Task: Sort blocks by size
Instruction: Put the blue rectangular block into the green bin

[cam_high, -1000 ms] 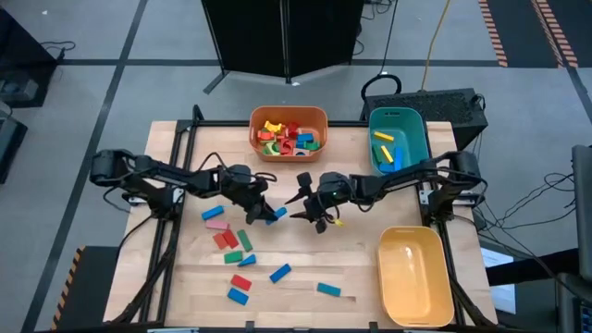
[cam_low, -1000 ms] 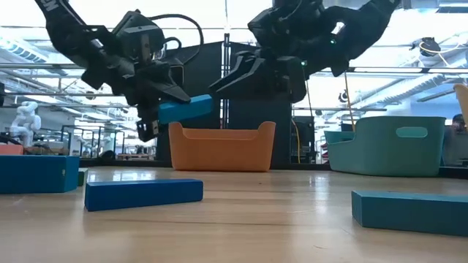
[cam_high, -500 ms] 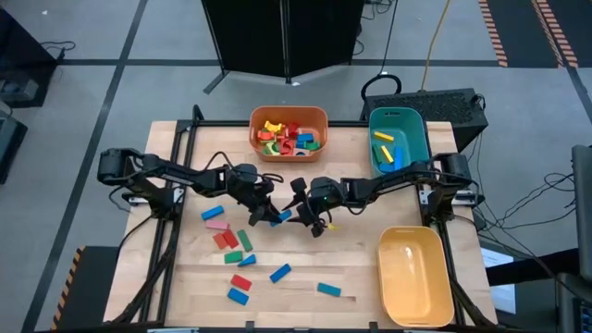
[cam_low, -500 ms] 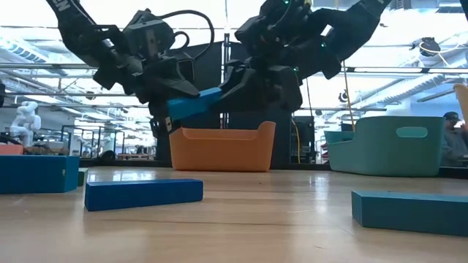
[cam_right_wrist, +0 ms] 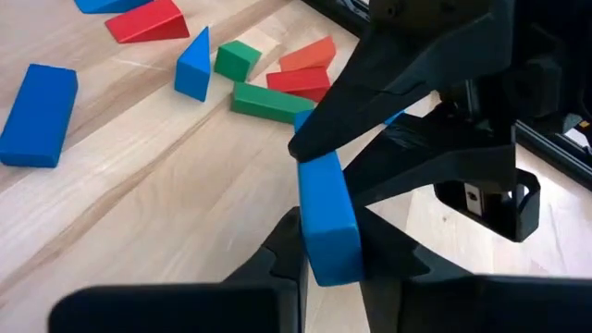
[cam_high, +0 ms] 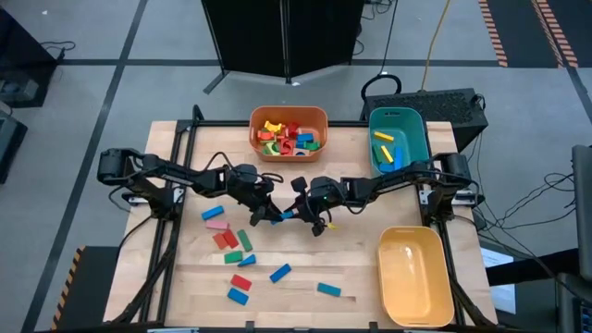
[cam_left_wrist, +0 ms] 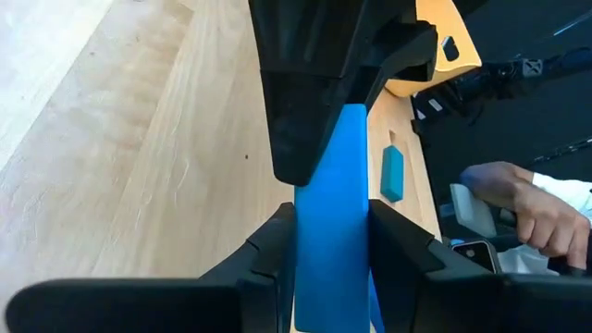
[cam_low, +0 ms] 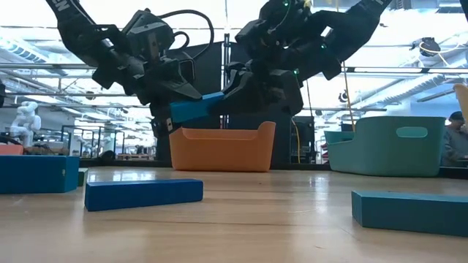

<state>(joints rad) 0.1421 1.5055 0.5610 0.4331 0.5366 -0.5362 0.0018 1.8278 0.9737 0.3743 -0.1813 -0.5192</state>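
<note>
since the earlier frame the right tool [cam_high: 294,212] has come in toward the left tool [cam_high: 268,215] and narrowed its fingers from wide apart onto the far end of the blue block [cam_low: 196,109] – the left arm has hardly moved.

the block hangs in the air above the middle of the tabletop [cam_high: 305,277], between the two tools, slightly tilted. it looks like a handover: the left side picked the block up, and the right arm stands closer to the teal bin [cam_high: 398,139] and the yellow bin [cam_high: 414,274], so passing it across probably saves a long reach.

the left tool is clenched on one end of the block, its fingers pressing the two long faces. the right tool is closed on the other end, as its own wrist view shows – so both grasp the same block now. i judge the left one must let go next.

other blocks lie loose on the tabletop, and many sit already in the orange bin [cam_high: 289,132].
</note>
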